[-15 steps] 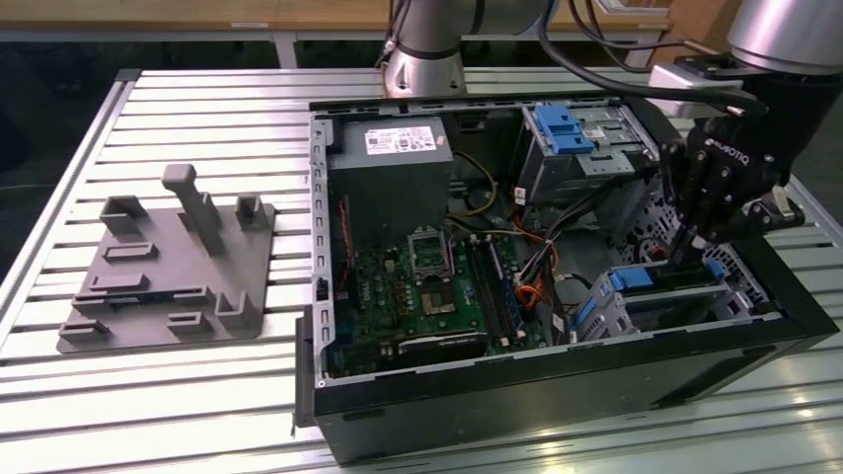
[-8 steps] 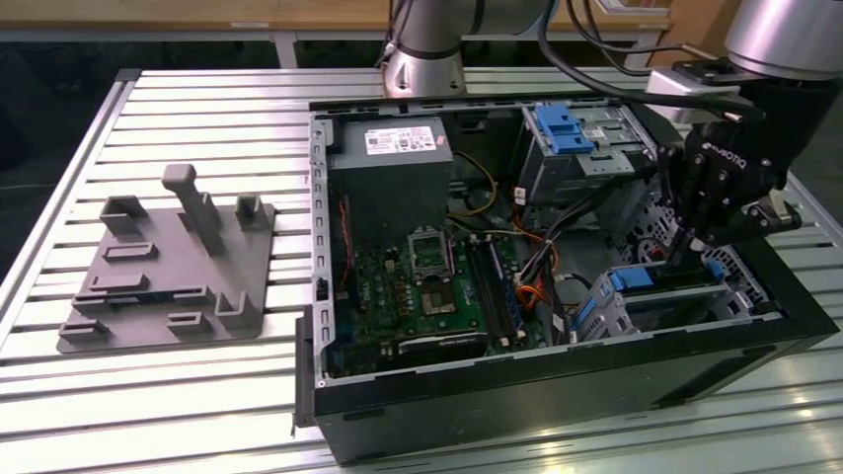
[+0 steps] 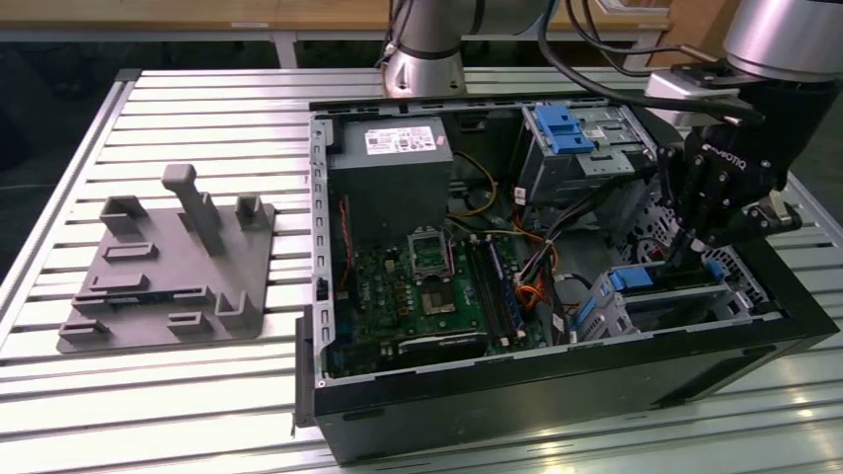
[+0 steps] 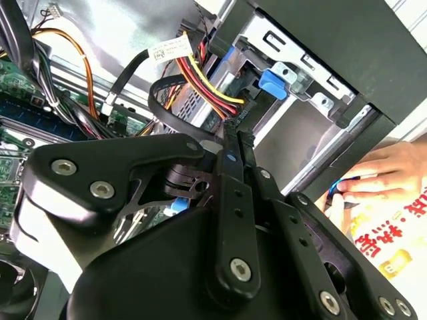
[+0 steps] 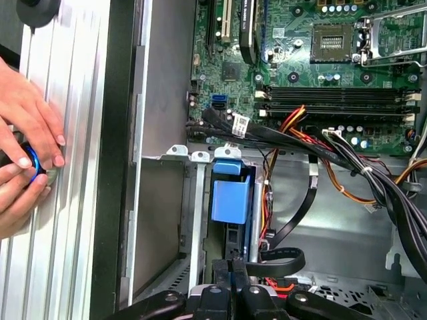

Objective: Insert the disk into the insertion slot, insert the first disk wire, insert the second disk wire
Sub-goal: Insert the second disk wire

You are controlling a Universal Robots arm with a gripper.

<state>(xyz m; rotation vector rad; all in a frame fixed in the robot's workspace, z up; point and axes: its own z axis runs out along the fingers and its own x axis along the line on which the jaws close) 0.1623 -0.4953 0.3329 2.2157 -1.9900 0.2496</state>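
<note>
While the black computer case lies open on the slatted metal table, the gripper hangs inside it over the insertion slot, which sits in the case corner nearest the exterior view's right. In both wrist views the fingers are pressed together on a black wire that loops up from their tips. The disk already sits in that grey bay, its blue carrier showing in the first wrist view just beyond the fingertips. Red, yellow and black cables run past the bay toward the green motherboard. At the far end of the case stands a taller metal cage with a blue latch. A grey fixture plate rests on the table toward the exterior view's left, well apart from the case. Outside the case wall, a person's hand rests on the table around a small blue-ringed object.
</note>
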